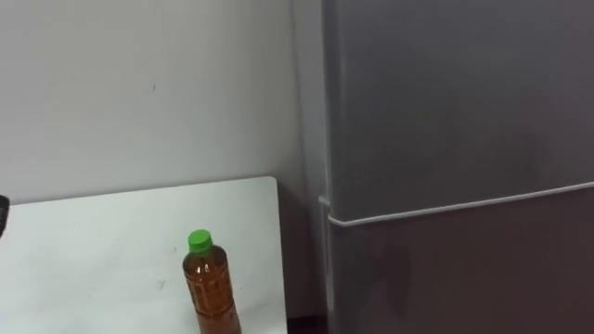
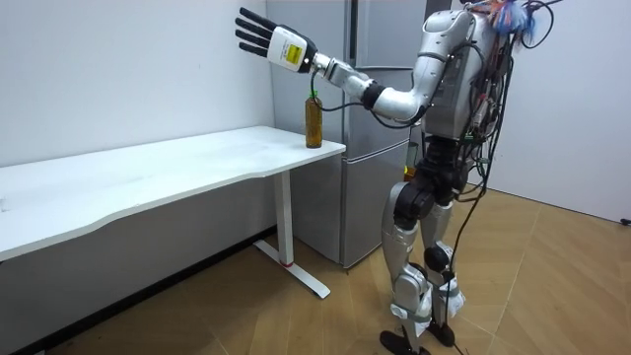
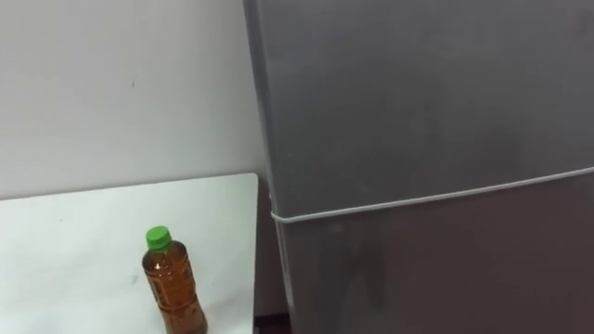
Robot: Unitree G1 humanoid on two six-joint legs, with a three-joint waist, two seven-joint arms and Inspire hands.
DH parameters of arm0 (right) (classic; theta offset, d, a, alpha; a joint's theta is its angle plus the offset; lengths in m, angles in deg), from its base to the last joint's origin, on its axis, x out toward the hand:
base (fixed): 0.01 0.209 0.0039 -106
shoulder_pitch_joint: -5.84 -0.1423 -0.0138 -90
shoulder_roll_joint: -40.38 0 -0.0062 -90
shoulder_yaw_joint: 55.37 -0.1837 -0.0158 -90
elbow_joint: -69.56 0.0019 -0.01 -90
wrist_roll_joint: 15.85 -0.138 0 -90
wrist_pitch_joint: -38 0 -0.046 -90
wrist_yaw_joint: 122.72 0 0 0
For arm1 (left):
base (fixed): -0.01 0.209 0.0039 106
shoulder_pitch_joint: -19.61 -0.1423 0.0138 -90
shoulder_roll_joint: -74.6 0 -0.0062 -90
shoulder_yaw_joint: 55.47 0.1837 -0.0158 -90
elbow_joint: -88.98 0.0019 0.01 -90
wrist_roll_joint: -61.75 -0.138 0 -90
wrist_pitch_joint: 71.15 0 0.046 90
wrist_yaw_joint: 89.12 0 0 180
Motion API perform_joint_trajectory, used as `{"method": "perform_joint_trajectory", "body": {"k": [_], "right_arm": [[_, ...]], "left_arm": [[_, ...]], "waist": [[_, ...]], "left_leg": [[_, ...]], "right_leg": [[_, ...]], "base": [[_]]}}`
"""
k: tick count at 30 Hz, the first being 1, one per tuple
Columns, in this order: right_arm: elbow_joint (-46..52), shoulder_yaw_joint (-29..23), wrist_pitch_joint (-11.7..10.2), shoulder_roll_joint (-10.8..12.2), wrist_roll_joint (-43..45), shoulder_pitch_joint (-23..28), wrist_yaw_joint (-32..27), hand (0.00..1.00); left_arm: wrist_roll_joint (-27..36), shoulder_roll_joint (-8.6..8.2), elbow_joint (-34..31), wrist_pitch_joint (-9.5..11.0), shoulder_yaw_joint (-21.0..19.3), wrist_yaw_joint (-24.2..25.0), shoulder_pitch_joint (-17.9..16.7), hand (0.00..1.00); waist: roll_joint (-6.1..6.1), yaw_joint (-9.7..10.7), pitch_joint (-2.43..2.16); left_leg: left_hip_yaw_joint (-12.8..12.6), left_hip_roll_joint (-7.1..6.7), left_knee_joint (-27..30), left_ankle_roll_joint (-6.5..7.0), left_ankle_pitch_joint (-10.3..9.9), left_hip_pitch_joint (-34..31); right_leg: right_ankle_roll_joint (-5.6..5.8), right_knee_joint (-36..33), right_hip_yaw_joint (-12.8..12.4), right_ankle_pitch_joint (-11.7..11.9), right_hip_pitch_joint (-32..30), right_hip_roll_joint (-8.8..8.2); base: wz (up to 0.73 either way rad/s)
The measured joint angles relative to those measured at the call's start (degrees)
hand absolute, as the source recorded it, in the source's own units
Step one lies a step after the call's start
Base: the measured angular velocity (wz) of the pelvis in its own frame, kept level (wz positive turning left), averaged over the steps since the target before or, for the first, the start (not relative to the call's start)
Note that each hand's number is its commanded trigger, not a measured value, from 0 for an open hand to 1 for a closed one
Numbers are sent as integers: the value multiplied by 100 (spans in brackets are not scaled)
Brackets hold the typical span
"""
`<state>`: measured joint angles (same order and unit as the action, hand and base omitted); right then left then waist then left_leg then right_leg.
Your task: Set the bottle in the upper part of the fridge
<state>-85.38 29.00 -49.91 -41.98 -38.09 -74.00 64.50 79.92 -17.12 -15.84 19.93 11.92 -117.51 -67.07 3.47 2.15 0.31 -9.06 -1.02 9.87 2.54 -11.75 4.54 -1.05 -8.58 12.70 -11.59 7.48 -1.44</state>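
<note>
A clear bottle (image 1: 209,289) of brown liquid with a green cap stands upright near the right end of the white table (image 1: 93,250), close to its front edge. In the room view the bottle (image 2: 314,120) stands at the table corner nearest the fridge. My left hand (image 2: 264,36) is raised high above the table, to the room view's left of the bottle and well above it, open with fingers spread and holding nothing. The grey fridge (image 1: 445,102) stands right of the table with both doors closed. A pale seam (image 1: 464,207) divides the upper door from the lower.
I stand on the wooden floor in front of the fridge (image 2: 380,30), at the table's end. A narrow gap separates the table edge (image 3: 252,241) from the fridge side. The long white table (image 2: 148,168) runs along a white wall.
</note>
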Motion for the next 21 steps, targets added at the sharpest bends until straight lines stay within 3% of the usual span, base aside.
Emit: {"method": "perform_joint_trajectory", "body": {"k": [3,7,14,21], "right_arm": [[3,-3,42,23,-8,-11,-14,0],[0,-8,58,14,-10,-36,-19,0],[-147,-19,174,-7,-58,-225,-19,0],[-168,-7,173,-13,-73,-261,-9,0]], "left_arm": [[51,0,-131,-134,241,162,103,0],[207,-1,-163,-266,617,579,514,0],[554,-147,-326,-377,1001,1139,637,0],[693,-196,-326,-583,1625,1593,1016,0]], "waist": [[13,128,-12],[27,185,-14],[99,515,-25],[125,615,-5]], "left_leg": [[-10,1,13,1,0,5],[-19,1,36,1,-1,7],[-37,8,64,1,0,-5],[-38,15,89,0,1,-2]], "right_leg": [[0,1,-79,0,-59,15],[-3,-4,-182,2,-62,45],[-5,12,-179,2,-54,32],[-8,0,-200,2,-56,32]], "base": [[-3],[0],[0],[-1]]}}
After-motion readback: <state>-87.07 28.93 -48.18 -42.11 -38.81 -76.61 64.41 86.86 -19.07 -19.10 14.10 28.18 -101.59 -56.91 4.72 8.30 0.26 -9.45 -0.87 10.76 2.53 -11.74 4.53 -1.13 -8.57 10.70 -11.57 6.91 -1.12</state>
